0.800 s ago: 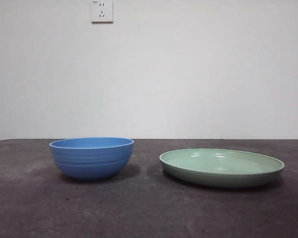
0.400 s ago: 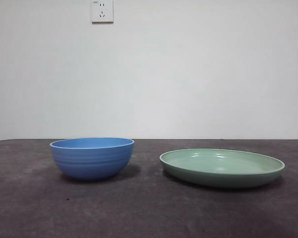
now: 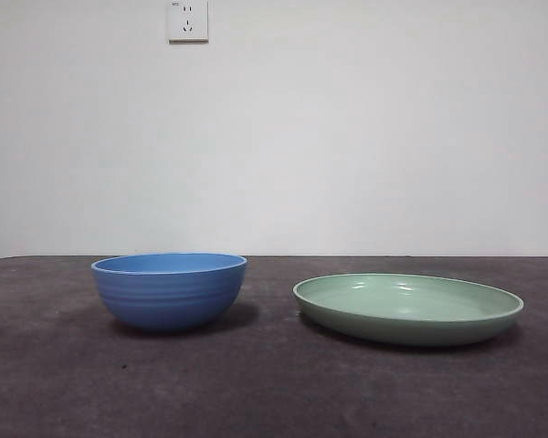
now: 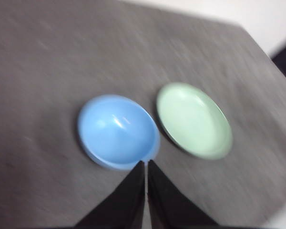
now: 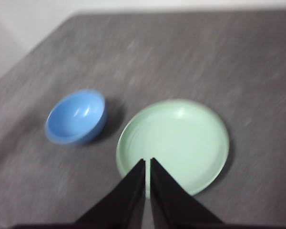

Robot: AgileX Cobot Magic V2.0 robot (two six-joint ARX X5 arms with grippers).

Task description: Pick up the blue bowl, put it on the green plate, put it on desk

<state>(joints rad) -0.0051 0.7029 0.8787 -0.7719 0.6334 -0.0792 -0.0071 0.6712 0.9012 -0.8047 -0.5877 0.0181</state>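
The blue bowl (image 3: 169,290) stands upright and empty on the desk (image 3: 274,383), left of the green plate (image 3: 408,308), a small gap between them. Neither gripper shows in the front view. In the left wrist view my left gripper (image 4: 146,163) is shut and empty, high above the desk near the bowl's (image 4: 117,131) rim, with the plate (image 4: 194,119) beside the bowl. In the right wrist view my right gripper (image 5: 147,161) is shut and empty, high over the plate's (image 5: 174,138) near edge, with the bowl (image 5: 76,117) off to the side.
A white wall with a power socket (image 3: 187,20) rises behind the desk. The desk's far edge and a corner show in the wrist views (image 4: 248,33). Both wrist pictures are blurred.
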